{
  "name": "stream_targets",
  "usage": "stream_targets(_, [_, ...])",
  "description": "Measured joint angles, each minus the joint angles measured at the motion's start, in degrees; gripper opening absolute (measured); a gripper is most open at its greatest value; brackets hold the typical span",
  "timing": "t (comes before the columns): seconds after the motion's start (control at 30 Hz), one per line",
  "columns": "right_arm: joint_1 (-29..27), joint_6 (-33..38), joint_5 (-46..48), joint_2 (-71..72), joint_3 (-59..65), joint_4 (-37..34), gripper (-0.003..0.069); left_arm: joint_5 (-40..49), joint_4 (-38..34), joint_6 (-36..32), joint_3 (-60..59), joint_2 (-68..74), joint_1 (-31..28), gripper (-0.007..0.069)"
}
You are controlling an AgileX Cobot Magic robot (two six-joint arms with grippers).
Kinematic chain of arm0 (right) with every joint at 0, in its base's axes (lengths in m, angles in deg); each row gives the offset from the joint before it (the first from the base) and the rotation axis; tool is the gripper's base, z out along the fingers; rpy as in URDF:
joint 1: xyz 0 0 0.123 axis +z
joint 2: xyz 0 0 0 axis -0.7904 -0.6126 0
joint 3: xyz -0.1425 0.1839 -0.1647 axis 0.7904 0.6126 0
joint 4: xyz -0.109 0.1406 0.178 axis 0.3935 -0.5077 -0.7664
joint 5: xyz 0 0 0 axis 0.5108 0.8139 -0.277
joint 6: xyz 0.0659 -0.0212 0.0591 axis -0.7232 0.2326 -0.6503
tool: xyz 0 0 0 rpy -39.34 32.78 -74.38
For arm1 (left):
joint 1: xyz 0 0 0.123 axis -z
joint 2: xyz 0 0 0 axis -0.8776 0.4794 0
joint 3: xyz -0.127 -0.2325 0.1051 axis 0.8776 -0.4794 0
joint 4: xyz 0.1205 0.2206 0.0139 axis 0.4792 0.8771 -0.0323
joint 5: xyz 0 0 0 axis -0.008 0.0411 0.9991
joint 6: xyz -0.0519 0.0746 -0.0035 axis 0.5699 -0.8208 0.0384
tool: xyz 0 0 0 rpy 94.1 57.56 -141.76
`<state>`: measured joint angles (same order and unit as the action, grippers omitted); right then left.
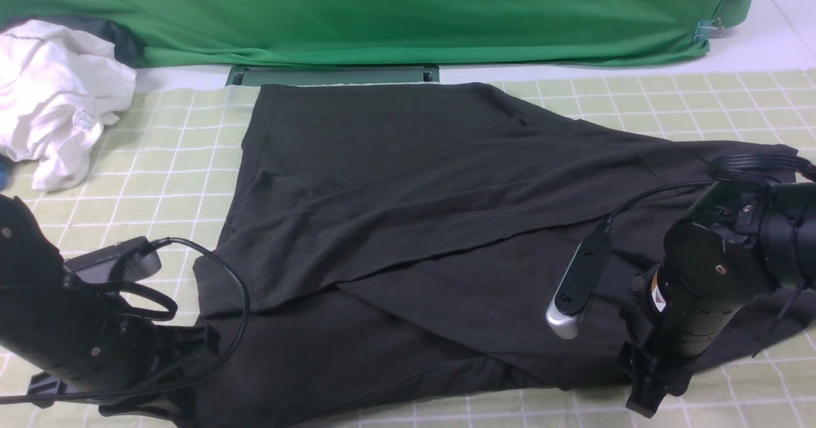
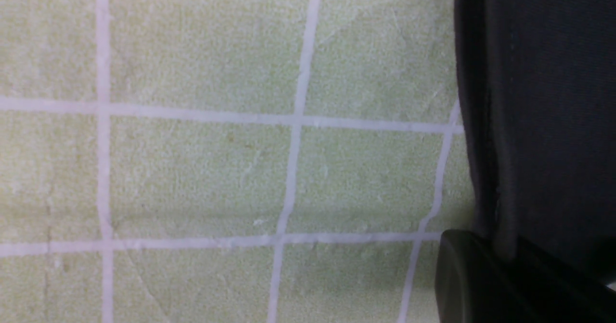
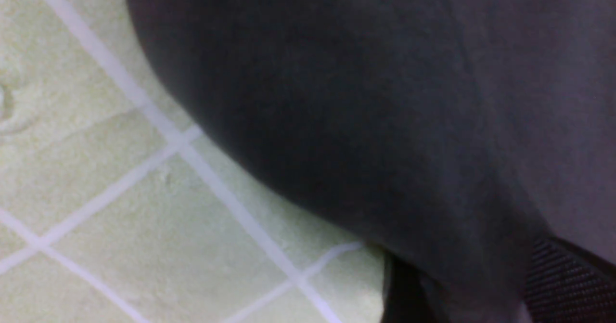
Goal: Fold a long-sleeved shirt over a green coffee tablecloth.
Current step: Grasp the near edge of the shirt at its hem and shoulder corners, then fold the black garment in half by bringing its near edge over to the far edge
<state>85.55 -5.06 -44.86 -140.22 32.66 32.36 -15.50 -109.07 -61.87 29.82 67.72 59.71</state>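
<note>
The long-sleeved shirt (image 1: pixel 414 192) lies flat and dark on the green coffee tablecloth (image 1: pixel 159 160), both sleeves folded across its body. My left gripper (image 1: pixel 172 402) is at the shirt's near left corner. In the left wrist view the shirt's hem (image 2: pixel 544 96) runs down into the shut jaws beside one dark finger (image 2: pixel 471 279), over the checked cloth (image 2: pixel 192 169). My right gripper (image 1: pixel 647 402) points down at the shirt's near right edge. In the right wrist view a fold of the shirt (image 3: pixel 361 96) fills the gap next to the ribbed pad (image 3: pixel 568 284).
A crumpled white garment (image 1: pixel 51 96) lies at the far left on the cloth. A deep-green drape (image 1: pixel 382 13) hangs along the back, with a green bracket (image 1: pixel 331 75) at its foot. Cables trail from both wrists.
</note>
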Motion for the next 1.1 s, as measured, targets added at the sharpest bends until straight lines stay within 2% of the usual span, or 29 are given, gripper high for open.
stream_targets(0.1, [0.0, 0.0, 0.0, -0.05, -0.05, 0.0, 0.0332, -0.26, 0.0, 0.0, 0.0, 0.0, 0.0, 0.0016])
stream_targets(0.13, [0.0, 0.0, -0.11, -0.05, -0.1, -0.06, 0.0289, -0.4, 0.0, -0.05, 0.0, 0.0, 0.0, 0.0016])
stream_targets(0.17, [0.0, 0.0, -0.12, -0.05, -0.1, -0.06, 0.0289, -0.4, 0.0, -0.05, 0.0, 0.0, 0.0, 0.0016])
stream_targets(0.23, [0.0, 0.0, -0.23, -0.05, -0.1, -0.17, 0.0175, -0.4, -0.06, -0.05, 0.0, 0.0, 0.0, 0.0016])
stream_targets(0.27, [0.0, 0.0, -0.23, -0.11, -0.1, -0.17, 0.0155, -0.4, -0.06, -0.05, 0.0, 0.0, 0.0, 0.0016])
stream_targets(0.33, [0.16, 0.0, 0.07, -0.16, -0.24, -0.11, 0.0048, -0.53, -0.06, -0.12, 0.06, -0.55, 0.0, 0.0016])
stream_targets(0.4, [0.85, 0.0, 0.89, -0.05, -0.45, 0.17, 0.0023, -0.53, -0.06, -0.18, 0.06, -2.18, 0.0, 0.0016])
stream_targets(0.73, [8.35, -2.76, 8.67, 6.58, 1.97, -2.82, 0.0018, 4.92, 2.16, 0.12, -2.26, -15.62, 0.0, 0.0016])
stream_targets(0.87, [8.86, -4.7, 10.03, 9.36, 6.67, -3.37, 0.0018, 8.88, 5.65, 1.69, -3.87, -19.71, 0.0, 0.0016])
stream_targets(1.1, [8.85, -7.27, 11.92, 14.2, 12.1, -4.1, 0.0018, 14.46, 4.93, 2.94, -4.27, -24.15, 0.0, 0.0016])
